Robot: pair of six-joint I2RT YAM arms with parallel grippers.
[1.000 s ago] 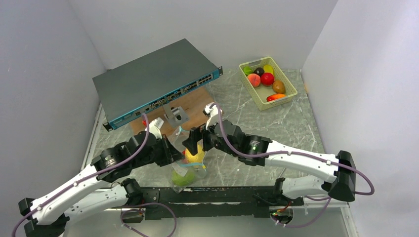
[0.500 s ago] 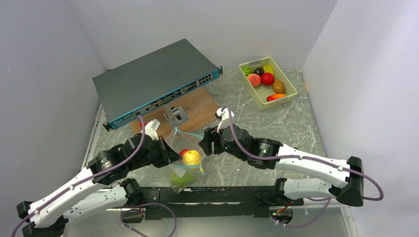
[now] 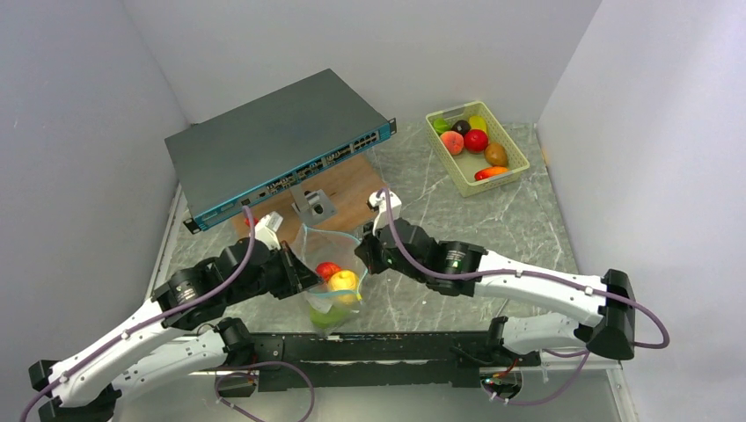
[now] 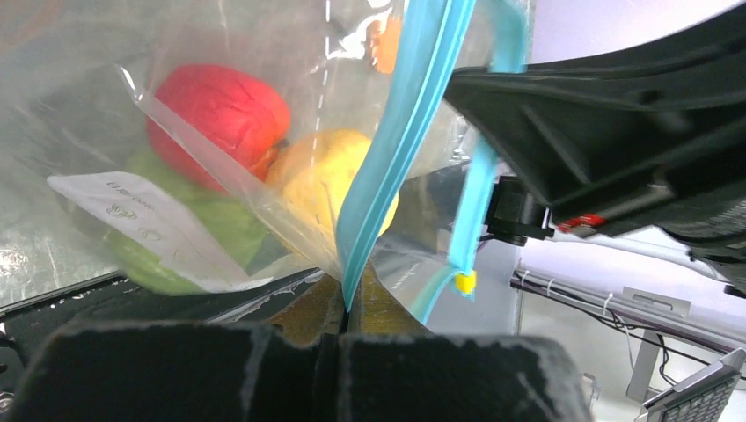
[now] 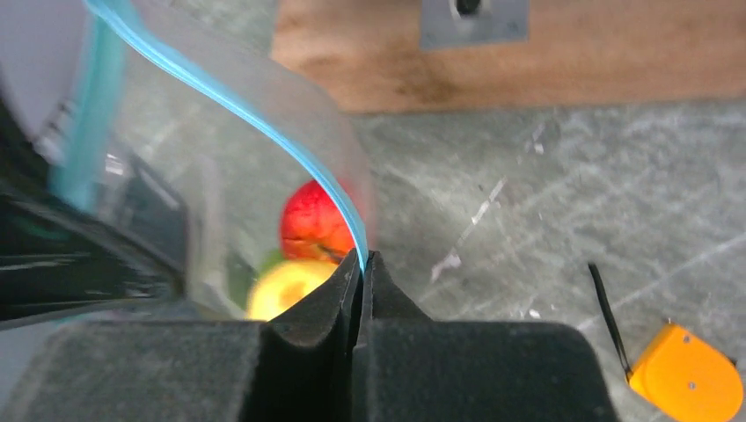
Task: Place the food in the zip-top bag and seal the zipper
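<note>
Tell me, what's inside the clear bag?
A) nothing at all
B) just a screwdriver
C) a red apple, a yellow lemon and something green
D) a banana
C: the left wrist view shows a red apple, a yellow lemon and a green cabbage through the zip-top bag's clear wall.

Open bag (image 3: 319, 243) w/ apple (image 3: 327, 270), lemon (image 3: 344, 281), cabbage (image 3: 323, 317)

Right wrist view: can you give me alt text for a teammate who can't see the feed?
The right gripper is shut on the teal-blue zipper at the mouth edge of the clear zip-top bag. Inside the bag sit a red apple and a yellow lemon, with a wooden board on the marble table beyond.
</note>
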